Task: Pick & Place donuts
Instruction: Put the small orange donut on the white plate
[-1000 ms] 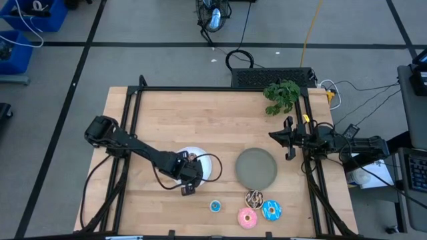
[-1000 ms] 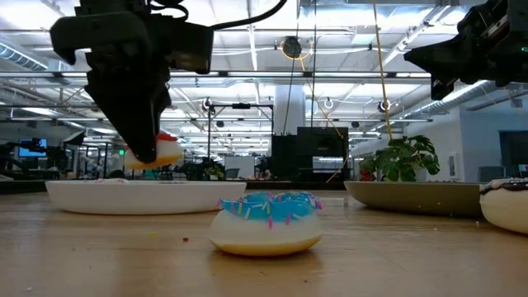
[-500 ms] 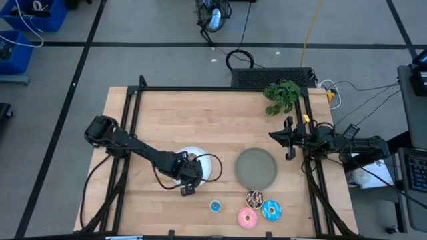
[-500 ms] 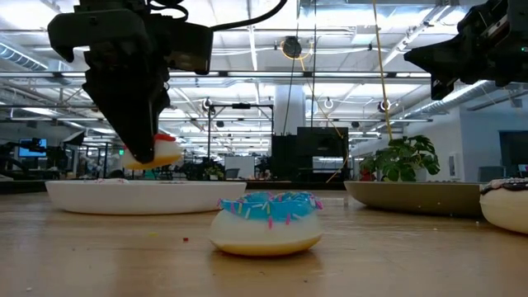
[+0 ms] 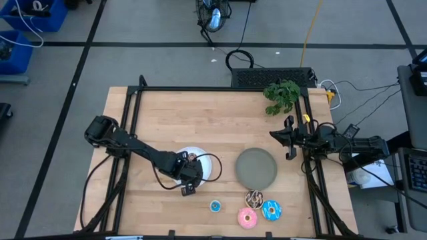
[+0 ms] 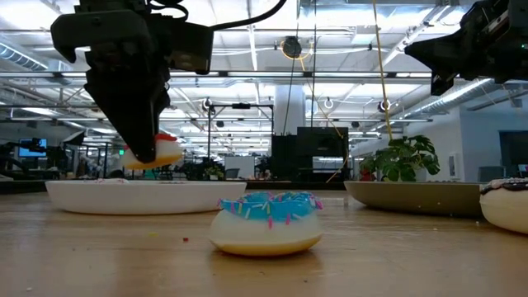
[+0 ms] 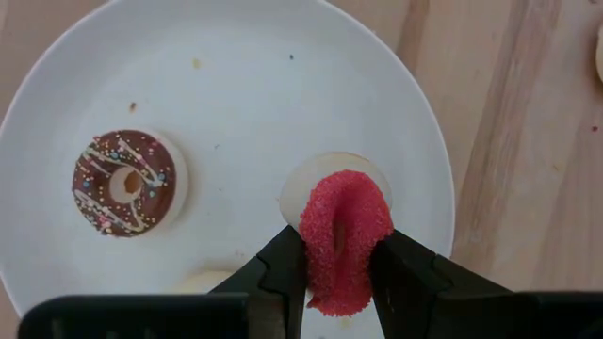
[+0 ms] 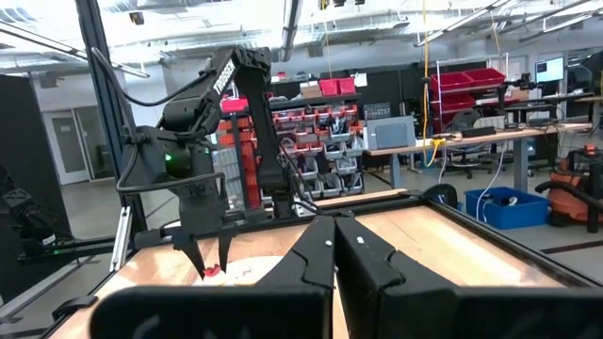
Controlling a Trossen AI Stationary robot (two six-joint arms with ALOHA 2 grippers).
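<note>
The left gripper [image 7: 337,273], clenched on the tiny red-sugared toy donut [image 7: 344,235], hovers over the white round plate [image 7: 245,56]; placing calls for lowering, then releasing.

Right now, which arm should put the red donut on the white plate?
Left. Its fingers already hold the red donut above the white plate; the right arm waits at the table's edge.
</note>
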